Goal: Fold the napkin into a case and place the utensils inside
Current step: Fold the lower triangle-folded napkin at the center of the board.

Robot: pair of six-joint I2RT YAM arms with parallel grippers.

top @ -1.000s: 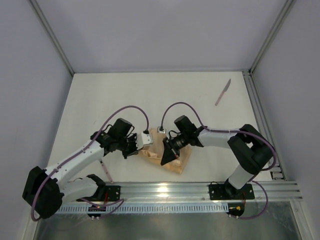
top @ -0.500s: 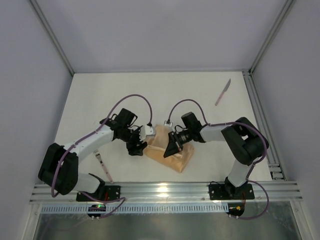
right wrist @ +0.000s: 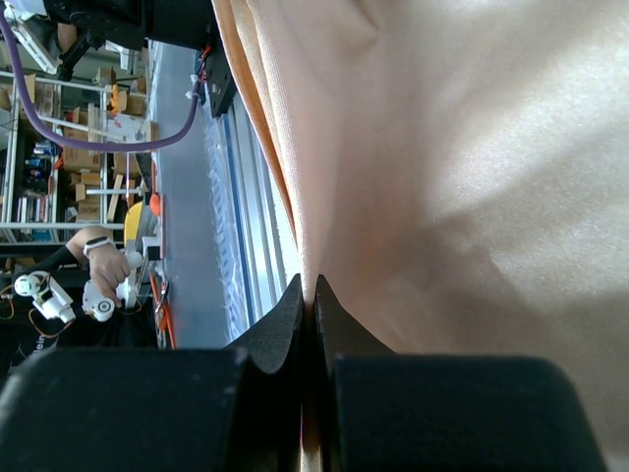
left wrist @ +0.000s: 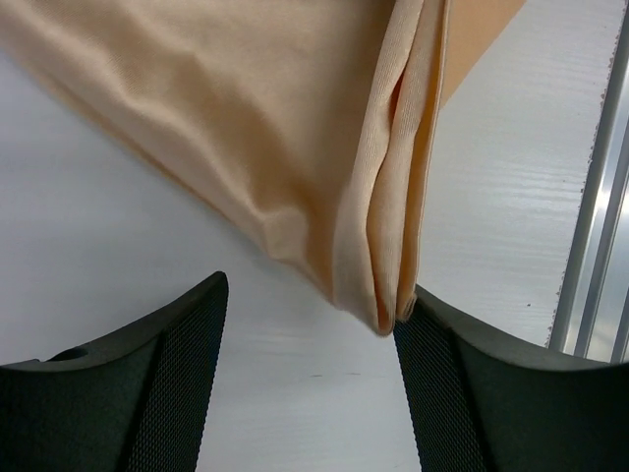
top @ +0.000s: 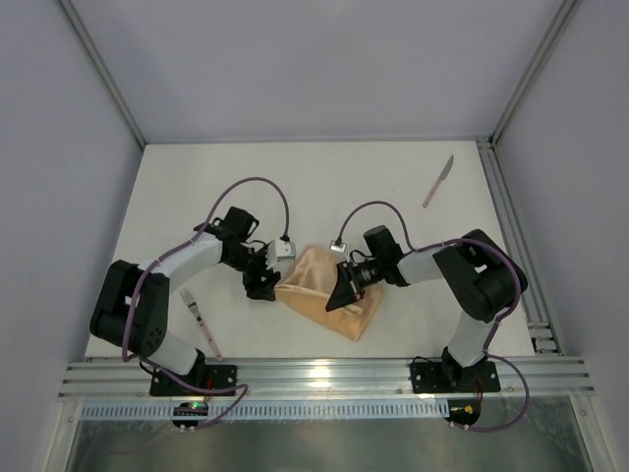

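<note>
The right end effector pinches a fold of the peach napkin, its jaws pressed together; the cloth spreads ahead of it.

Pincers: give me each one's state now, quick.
Left pincer: open, gripping nothing.
Right pincer: shut on the napkin.

Count: 1 napkin; 1 knife; 1 fork; 2 tools: left tool, right tool.
</note>
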